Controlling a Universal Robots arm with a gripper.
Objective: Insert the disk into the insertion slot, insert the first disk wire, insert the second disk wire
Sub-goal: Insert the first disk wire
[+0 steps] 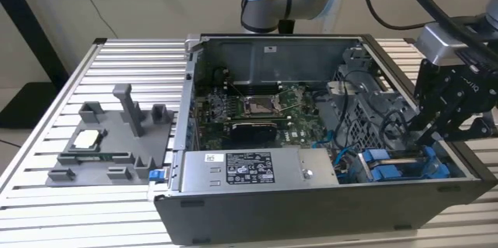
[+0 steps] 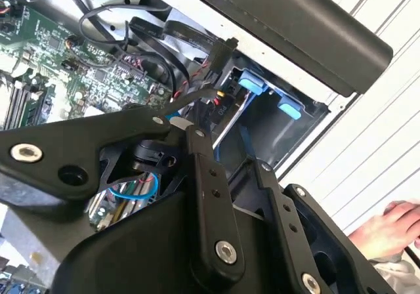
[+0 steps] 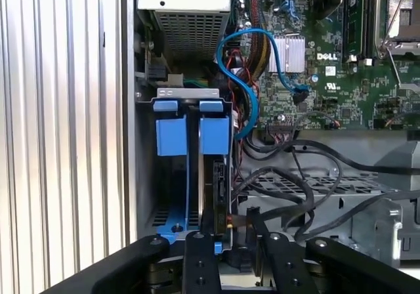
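On your slatted table [image 1: 46,198] the open computer case [image 1: 311,213] holds a motherboard [image 1: 257,111], a power supply box [image 1: 249,169] and, at its corner on the exterior view's right, a drive bay [image 3: 146,195]; the disk [image 3: 215,136] in its blue carrier sits in that bay; your gripper [image 1: 426,142] reaches down just beside it; the fingers are partly open.

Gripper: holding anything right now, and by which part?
Cannot tell: the gripper is down at the blue carrier frames, beside black cables, and any hold is hidden.
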